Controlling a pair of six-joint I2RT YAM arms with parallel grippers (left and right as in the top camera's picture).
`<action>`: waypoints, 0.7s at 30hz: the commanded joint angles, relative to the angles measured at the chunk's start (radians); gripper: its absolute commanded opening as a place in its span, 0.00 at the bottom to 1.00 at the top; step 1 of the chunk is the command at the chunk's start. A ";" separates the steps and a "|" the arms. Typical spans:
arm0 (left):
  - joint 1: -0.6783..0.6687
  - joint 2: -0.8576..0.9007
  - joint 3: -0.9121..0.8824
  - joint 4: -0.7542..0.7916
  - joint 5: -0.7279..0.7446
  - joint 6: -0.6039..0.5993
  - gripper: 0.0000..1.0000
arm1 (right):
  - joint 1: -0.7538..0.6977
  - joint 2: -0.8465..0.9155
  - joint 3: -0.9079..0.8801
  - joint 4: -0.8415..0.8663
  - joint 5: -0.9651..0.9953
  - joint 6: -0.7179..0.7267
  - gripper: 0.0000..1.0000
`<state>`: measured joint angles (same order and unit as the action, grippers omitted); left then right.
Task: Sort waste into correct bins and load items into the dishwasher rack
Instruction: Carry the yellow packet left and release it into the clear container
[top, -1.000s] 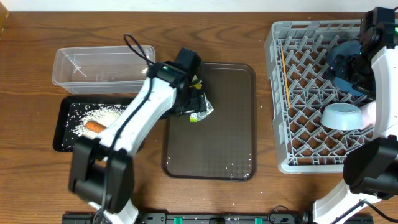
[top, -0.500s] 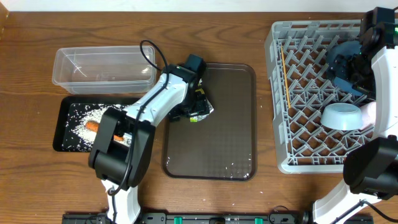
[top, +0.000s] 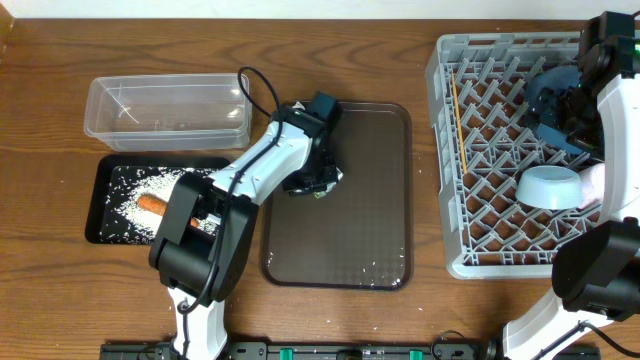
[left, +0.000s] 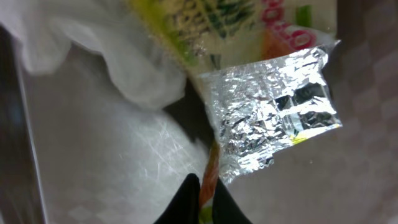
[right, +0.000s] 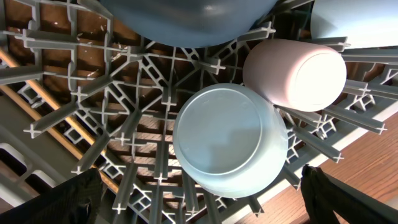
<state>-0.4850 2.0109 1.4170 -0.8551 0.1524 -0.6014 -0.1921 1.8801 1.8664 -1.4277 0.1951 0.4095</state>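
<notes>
- Crumpled wrapper (top: 322, 183): overhead, mostly hidden under the left gripper (top: 312, 178); only a sliver shows at its 4 o'clock side. Left wrist view: wrapper (left: 273, 118) cut off by the top edge, print blurred and unreadable.
- Left gripper (left: 202, 198), wrist view: only the dark fingertips show, cut off at 6 o'clock.
- Dark-blue dish (top: 560, 100): partly covered by the right arm; cut off at 12 o'clock in the right wrist view (right: 186, 18).
- Right gripper: fingers cut off at the bottom corners (right: 50, 202).
- White cup (top: 594, 182): mostly hidden overhead.
- Rice grains (top: 125, 195): too small to count.
</notes>
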 joint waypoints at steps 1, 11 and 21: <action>0.001 -0.019 0.002 -0.018 -0.003 -0.003 0.06 | -0.004 -0.023 0.001 -0.001 0.011 -0.006 0.99; 0.029 -0.335 0.004 -0.029 -0.021 -0.003 0.06 | -0.004 -0.023 0.001 -0.001 0.010 -0.006 0.99; 0.265 -0.570 0.004 -0.009 -0.170 -0.105 0.06 | -0.004 -0.023 0.001 -0.001 0.010 -0.006 0.99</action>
<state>-0.2813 1.4471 1.4155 -0.8707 0.0593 -0.6525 -0.1921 1.8801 1.8664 -1.4277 0.1951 0.4095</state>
